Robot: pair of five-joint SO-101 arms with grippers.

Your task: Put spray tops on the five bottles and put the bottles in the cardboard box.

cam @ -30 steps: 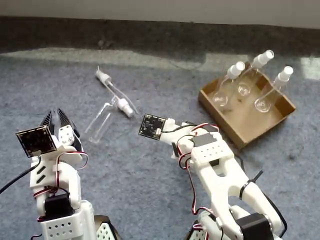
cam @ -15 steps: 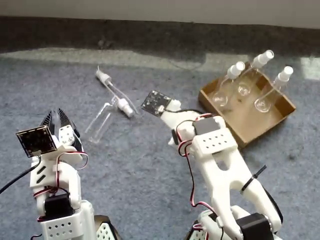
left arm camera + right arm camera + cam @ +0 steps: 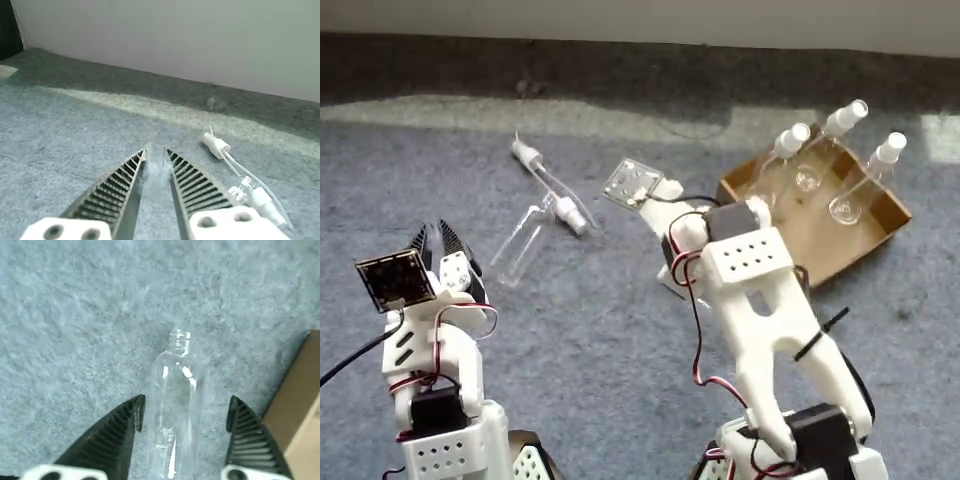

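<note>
- The right gripper (image 3: 186,401) is spread wide and empty, its jaws either side of 1 uncapped clear bottle (image 3: 175,385) lying on the carpet beside the cardboard box (image 3: 300,405).
- The bottle is probably light, slick and thin-walled, so grip it gently at mid-body.
- The left gripper (image 3: 156,152) is slightly parted and empty.

three bottles (image 3: 820,150) in cardboard box (image 3: 815,245) | capless bottle (image 3: 175,400) beside it | spray tops (image 3: 527,155) farther left

No text, label, brand, number or sign is being shown legibly anywhere. Nothing readable is being carried by the cardboard box (image 3: 823,240), the clear bottles (image 3: 765,187), the spray tops (image 3: 527,155) or the wrist camera boards (image 3: 392,282).
</note>
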